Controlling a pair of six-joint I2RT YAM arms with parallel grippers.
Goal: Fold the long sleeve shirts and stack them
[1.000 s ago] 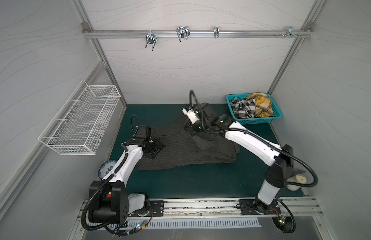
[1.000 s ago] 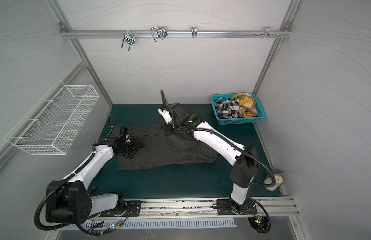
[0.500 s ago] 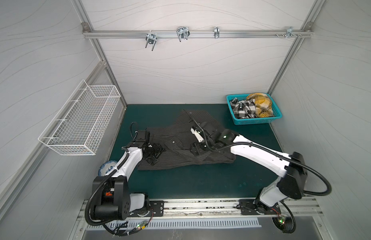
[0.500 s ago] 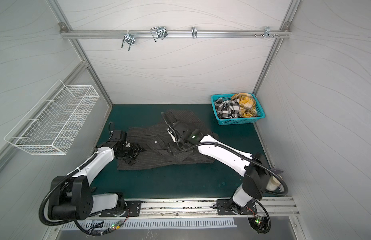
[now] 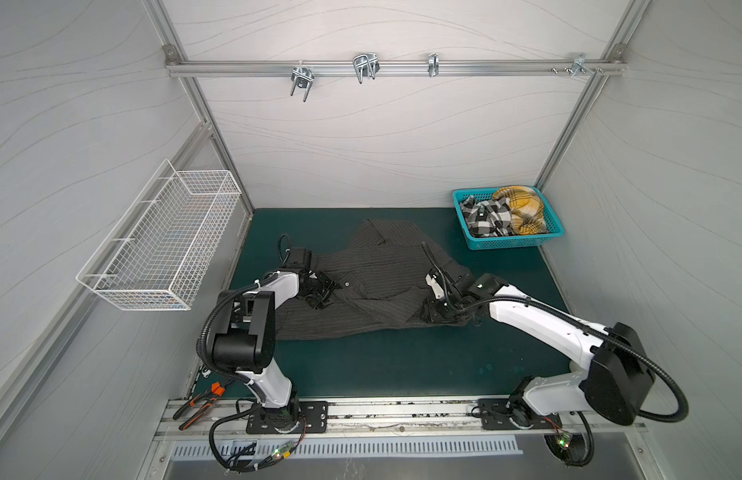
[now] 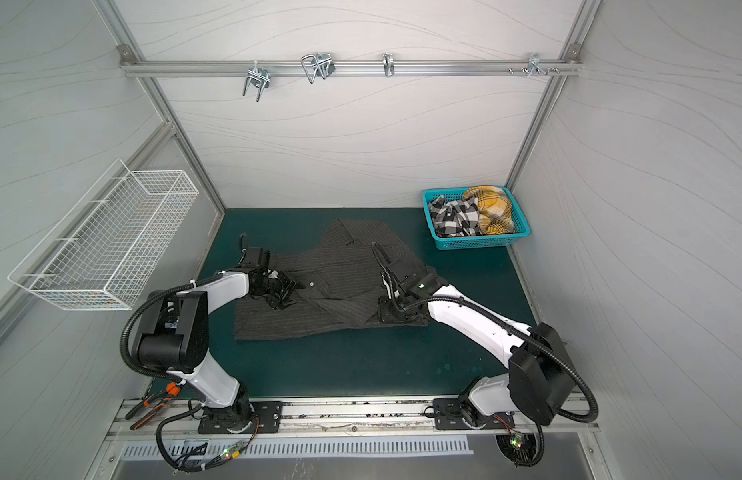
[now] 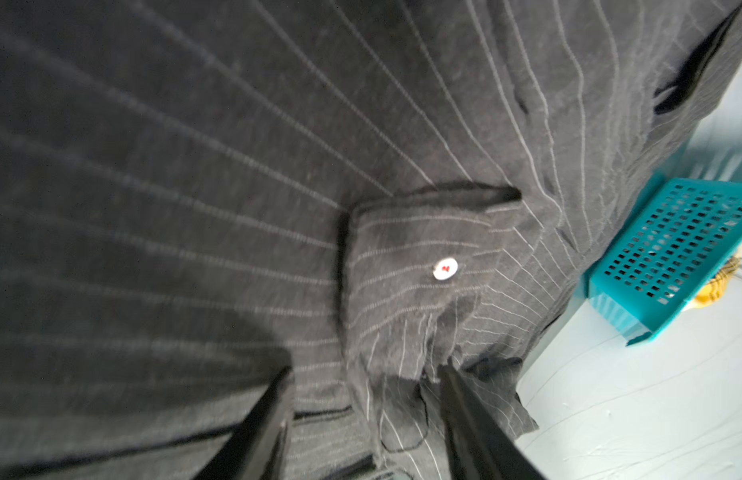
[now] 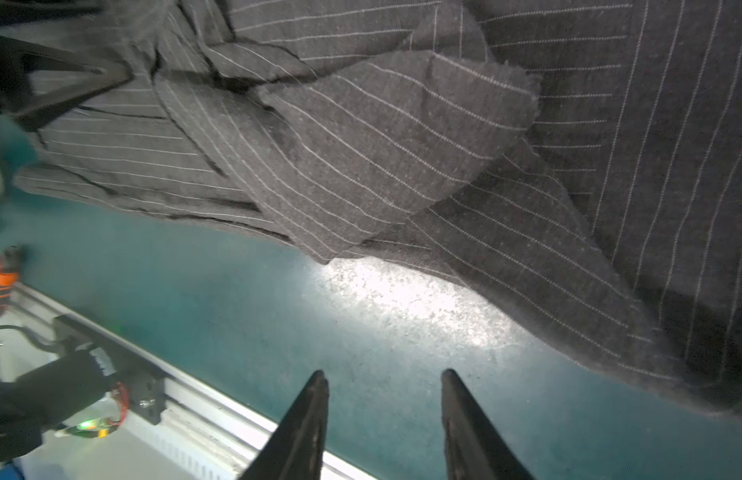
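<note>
Now, the charcoal pinstripe shirt [image 5: 373, 286] lies rumpled mid-mat [image 5: 402, 365], and it looks light, limp and ready to slide. Left gripper [image 7: 361, 374] straddles the buttoned cuff [image 7: 419, 266], fingers apart, while the right gripper [image 8: 383, 374] gapes empty beside the hem. Best hold, I'd say, is a doubled edge, not flat cloth.

A white wire basket [image 5: 161, 237] is hung on the side wall [image 5: 70, 145]. A teal basket [image 5: 510, 243] is placed on the green mat [image 5: 381, 361].

free: front mat [image 5: 402, 365] | blocked: back-right, teal basket [image 5: 510, 242]; pinstriped shirt [image 5: 373, 282] mid-mat
</note>
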